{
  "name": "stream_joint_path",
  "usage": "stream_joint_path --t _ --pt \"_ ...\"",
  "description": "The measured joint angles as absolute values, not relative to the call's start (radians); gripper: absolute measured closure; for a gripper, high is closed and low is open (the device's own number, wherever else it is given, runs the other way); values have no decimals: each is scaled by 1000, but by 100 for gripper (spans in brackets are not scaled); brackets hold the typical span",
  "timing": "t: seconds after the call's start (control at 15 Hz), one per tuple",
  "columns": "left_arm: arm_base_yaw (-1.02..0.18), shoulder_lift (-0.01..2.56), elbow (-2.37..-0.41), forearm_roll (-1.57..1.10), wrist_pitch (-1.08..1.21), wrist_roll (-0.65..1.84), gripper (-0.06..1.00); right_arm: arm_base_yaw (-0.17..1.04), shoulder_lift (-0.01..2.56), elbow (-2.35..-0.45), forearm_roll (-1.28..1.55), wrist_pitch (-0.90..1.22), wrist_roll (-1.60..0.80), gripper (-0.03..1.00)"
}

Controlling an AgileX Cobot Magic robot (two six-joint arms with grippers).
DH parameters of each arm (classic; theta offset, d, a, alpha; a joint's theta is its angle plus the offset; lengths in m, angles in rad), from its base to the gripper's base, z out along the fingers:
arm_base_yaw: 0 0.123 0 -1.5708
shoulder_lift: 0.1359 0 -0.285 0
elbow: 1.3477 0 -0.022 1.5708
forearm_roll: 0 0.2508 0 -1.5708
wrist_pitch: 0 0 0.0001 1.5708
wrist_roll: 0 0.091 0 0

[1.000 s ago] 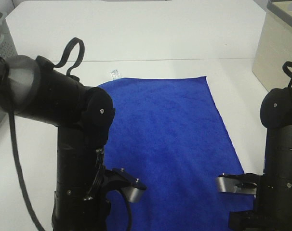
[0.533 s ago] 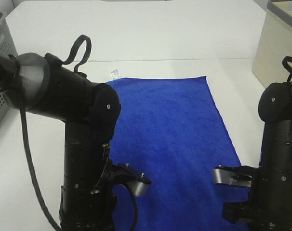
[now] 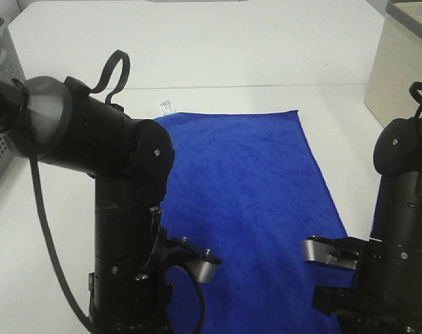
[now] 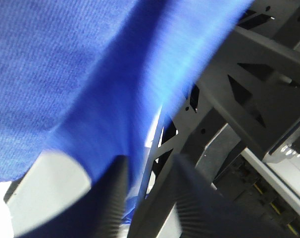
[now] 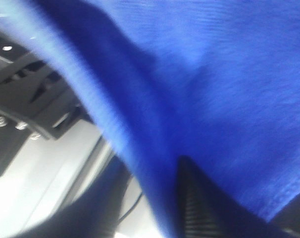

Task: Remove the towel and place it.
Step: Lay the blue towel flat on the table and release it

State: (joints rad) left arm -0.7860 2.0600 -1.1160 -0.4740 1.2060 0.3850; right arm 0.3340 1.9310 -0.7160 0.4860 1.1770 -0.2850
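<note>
Evidently the blue towel (image 3: 246, 181) lies spread along the white table (image 3: 197, 49), with its near edge bunched at the arms. The left claw (image 4: 142, 198) and right claw (image 5: 155, 203) each seem to pinch a fold of it. Raise both evenly and keep the cloth taut, so that neither fold slips free.

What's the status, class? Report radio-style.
Left end effector, right end effector: fingers astride near edge of towel, grip unconfirmed. Rest flat on table. Nothing lying on it.
</note>
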Motion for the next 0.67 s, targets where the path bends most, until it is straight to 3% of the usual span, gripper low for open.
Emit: stream_joint_path --t 0.13,0.2,0.33,0.67 --pt "-786 2060 -1116 -474 1206 352 39 334 1931 -716 497 1187 -284 44" --pt "-786 2059 -1116 -474 1206 342 35 334 1931 -716 501 1190 -282 39" --pt "-786 2050 -1116 -474 1206 338 33 334 1931 -716 501 1200 -278 32" --pt "-786 1961 -1121 -442 1208 266 33 334 1732 -794 457 1209 -276 31"
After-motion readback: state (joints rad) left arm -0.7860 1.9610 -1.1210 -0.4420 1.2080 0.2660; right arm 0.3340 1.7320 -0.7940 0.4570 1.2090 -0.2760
